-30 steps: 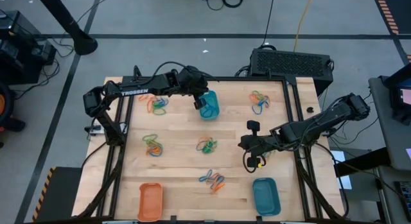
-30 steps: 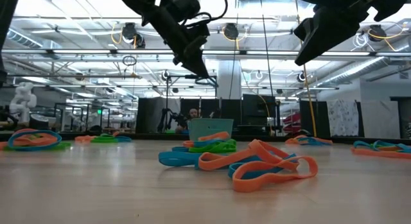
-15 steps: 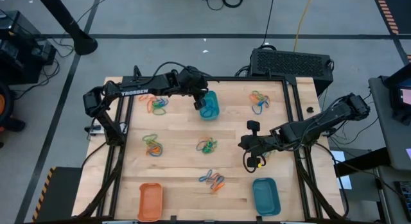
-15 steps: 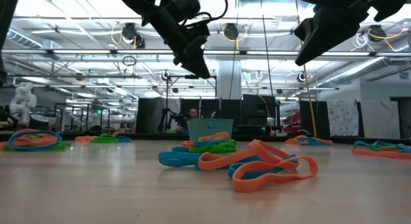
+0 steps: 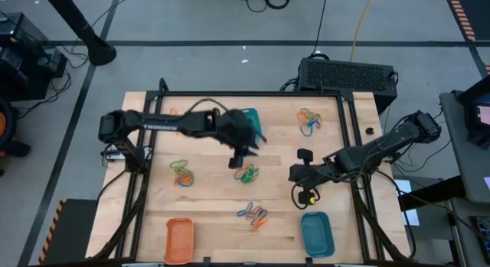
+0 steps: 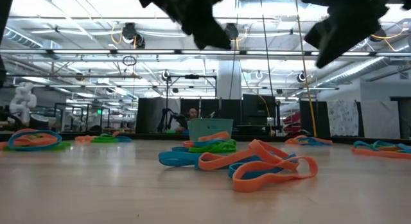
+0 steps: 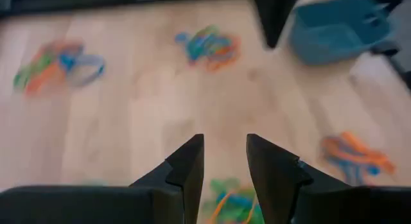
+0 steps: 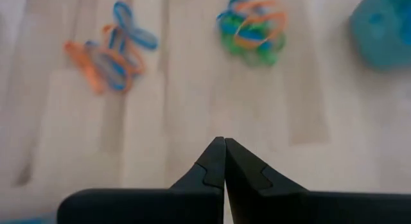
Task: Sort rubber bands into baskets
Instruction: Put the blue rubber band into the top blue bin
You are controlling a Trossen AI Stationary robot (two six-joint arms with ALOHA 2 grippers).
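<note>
Now the left pincer (image 5: 236, 161), parted and empty, has swung from the far teal basket (image 5: 250, 119) to the middle rubber bands (image 5: 246, 174), likely its next pick; right pincer (image 5: 293, 174) waits clenched

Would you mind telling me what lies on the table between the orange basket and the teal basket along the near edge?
In the high view, one pile of rubber bands sits between the orange basket and the near teal basket, slightly farther in; otherwise bare wood.
</note>
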